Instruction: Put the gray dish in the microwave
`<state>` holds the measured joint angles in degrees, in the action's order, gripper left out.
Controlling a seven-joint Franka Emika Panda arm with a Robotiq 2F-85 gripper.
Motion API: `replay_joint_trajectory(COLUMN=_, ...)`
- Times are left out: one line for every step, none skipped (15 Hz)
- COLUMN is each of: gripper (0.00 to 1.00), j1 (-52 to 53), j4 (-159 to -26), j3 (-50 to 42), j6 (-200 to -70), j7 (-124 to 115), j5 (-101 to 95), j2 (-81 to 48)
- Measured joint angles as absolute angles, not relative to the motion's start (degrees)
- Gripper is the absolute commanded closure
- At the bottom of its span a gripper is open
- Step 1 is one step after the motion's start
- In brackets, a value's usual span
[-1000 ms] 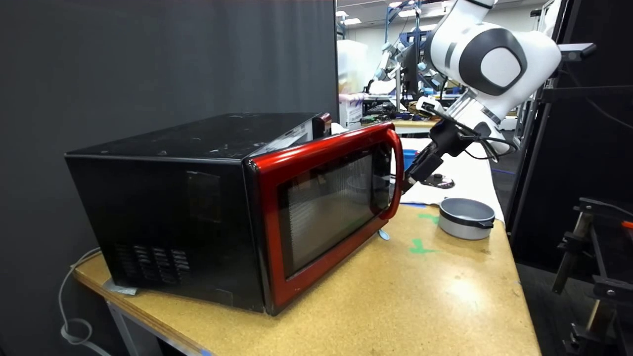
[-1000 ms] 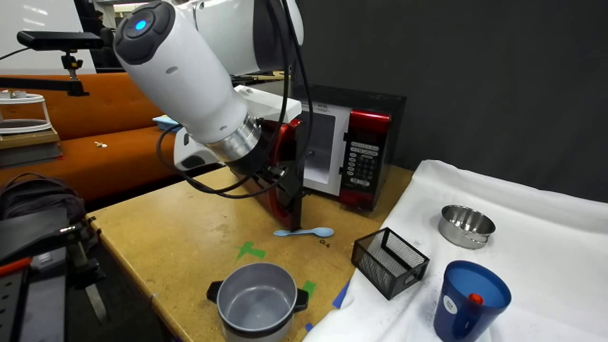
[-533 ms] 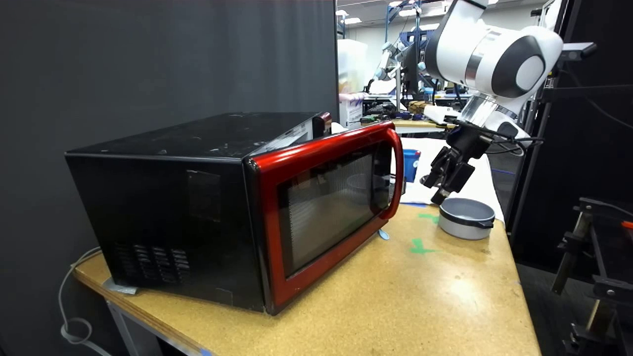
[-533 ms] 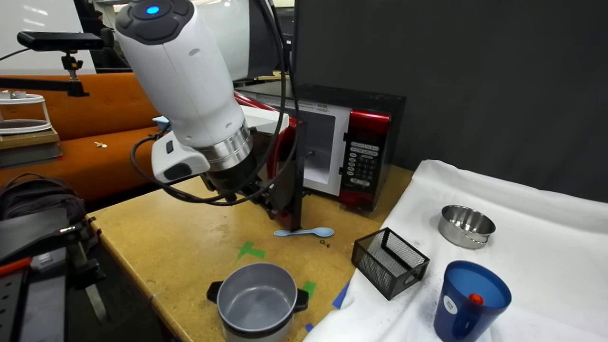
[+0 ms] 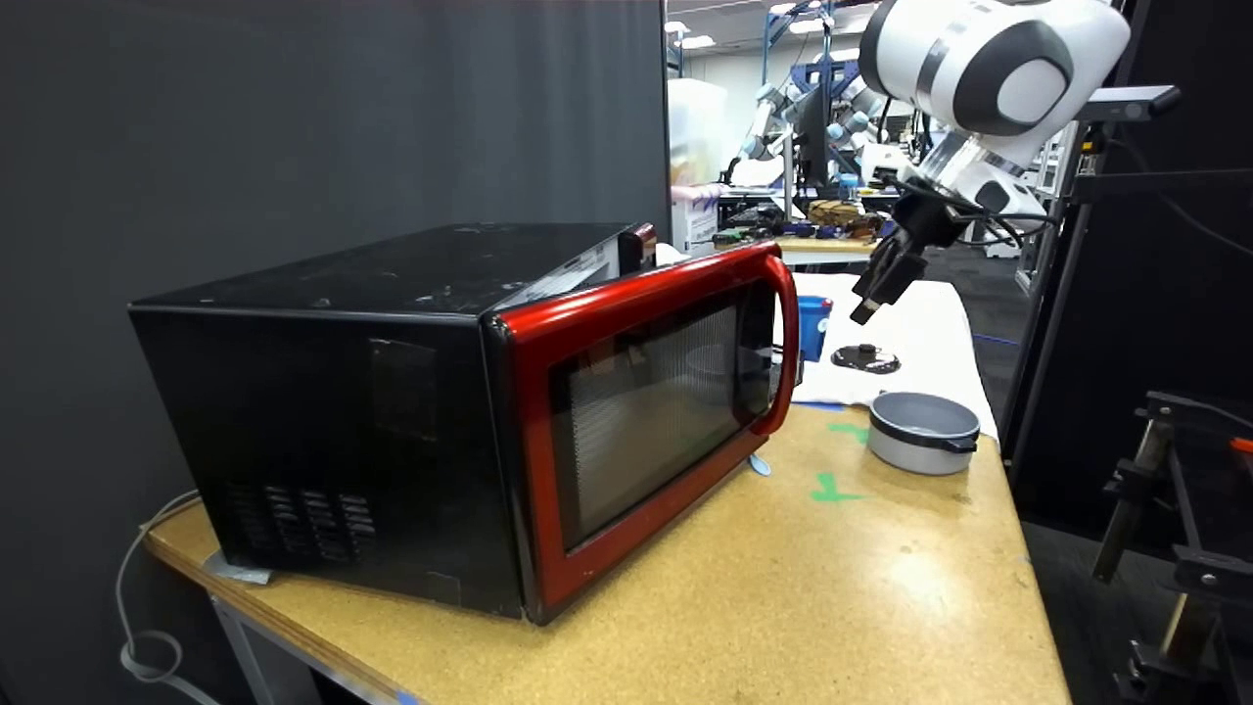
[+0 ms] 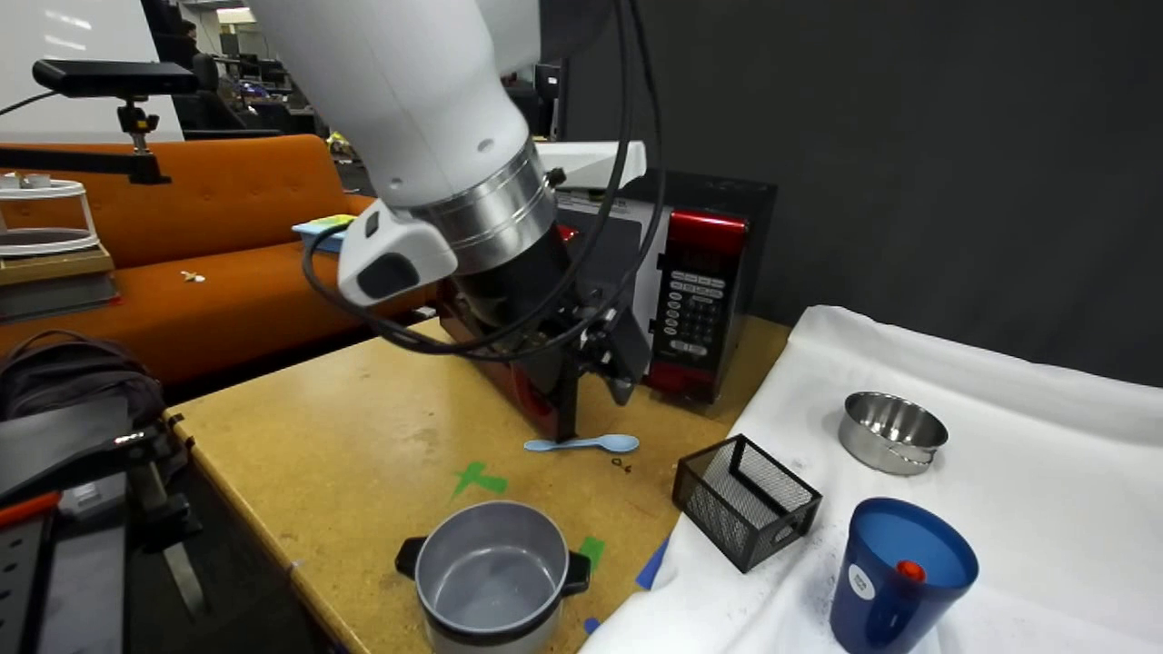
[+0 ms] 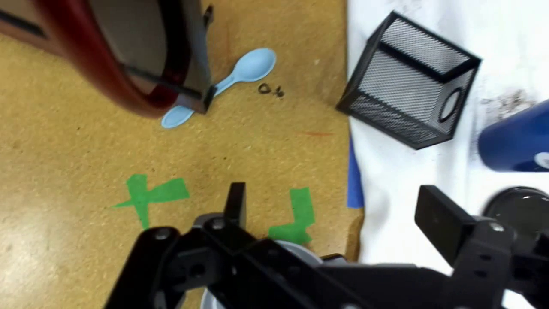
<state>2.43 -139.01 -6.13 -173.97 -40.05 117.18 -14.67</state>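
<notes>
The claw (image 7: pixel 332 199) hangs above the table (image 5: pixel 744 607), its fingers (image 7: pixel 441 223) spread wide with nothing between them. The gap is presumably meant to take one wall or handle of the dish rather than its whole width. The gray dish (image 6: pixel 491 581) stands upright on the table, lower than the claw and off to one side of the gap; in the wrist view the claw's own body hides most of it. The two are apart. The dish sits just beside green tape (image 7: pixel 296 219), which perhaps marks a starting place.

Across the claw from the dish is the microwave (image 5: pixel 431 411). Its door (image 5: pixel 656 411) is swung outward, so that the chamber can be reached; grasping the dish therefore appears to be the step in hand, with insertion to follow. Below the claw, a black lid (image 5: pixel 866 359) lies on the white cloth (image 6: pixel 1072 509), apart from the dish; if it belongs there, it may have been set aside to free the rim.

The dish is round, with a smooth gray interior in which nothing is visible, a thin pale rim, a black band around the outside, and a light gray wall beneath. Two black handles (image 6: pixel 411 556) project from opposite sides and would probably give the surer hold.
</notes>
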Motion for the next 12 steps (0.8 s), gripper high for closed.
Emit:
replay_joint_trajectory(gripper=0.00, j1=2.46, j4=-137.86, j3=-7.05, j6=-174.26, j7=-39.26, j5=118.78, j2=-13.83)
replay_joint_trajectory(gripper=0.00, j1=2.52, j4=-136.58, j3=-7.86, j6=-174.51, j7=-38.22, j5=120.61, j2=-13.28)
replay_joint_trajectory(gripper=0.00, j1=2.64, j4=-135.29, j3=-8.60, j6=-174.68, j7=-37.07, j5=122.57, j2=-12.91)
replay_joint_trajectory(gripper=0.00, j1=2.80, j4=-134.09, j3=-9.19, j6=-174.79, j7=-35.92, j5=124.40, j2=-12.76)
replay_joint_trajectory(gripper=0.00, j1=3.00, j4=-132.95, j3=-9.59, j6=-174.81, j7=-34.74, j5=126.17, j2=-12.74)
replay_joint_trajectory(gripper=0.00, j1=3.36, j4=-131.92, j3=-9.93, j6=-174.82, j7=-33.53, j5=127.98, j2=-12.76)
replay_joint_trajectory(gripper=0.00, j1=3.90, j4=-130.94, j3=-10.09, j6=-174.81, j7=-32.33, j5=129.69, j2=-12.76)
replay_joint_trajectory(gripper=0.00, j1=4.70, j4=-129.91, j3=-10.13, j6=-174.81, j7=-31.27, j5=131.25, j2=-12.75)
replay_joint_trajectory(gripper=0.00, j1=5.78, j4=-128.79, j3=-10.09, j6=-174.80, j7=-30.41, j5=132.55, j2=-12.76)
replay_joint_trajectory(gripper=0.00, j1=7.07, j4=-127.71, j3=-9.93, j6=-174.80, j7=-29.97, j5=133.54, j2=-12.79)
replay_joint_trajectory(gripper=0.00, j1=8.49, j4=-126.71, j3=-9.66, j6=-174.81, j7=-29.90, j5=134.16, j2=-12.83)
replay_joint_trajectory(gripper=0.00, j1=9.89, j4=-125.72, j3=-9.24, j6=-174.86, j7=-29.91, j5=134.45, j2=-12.99)
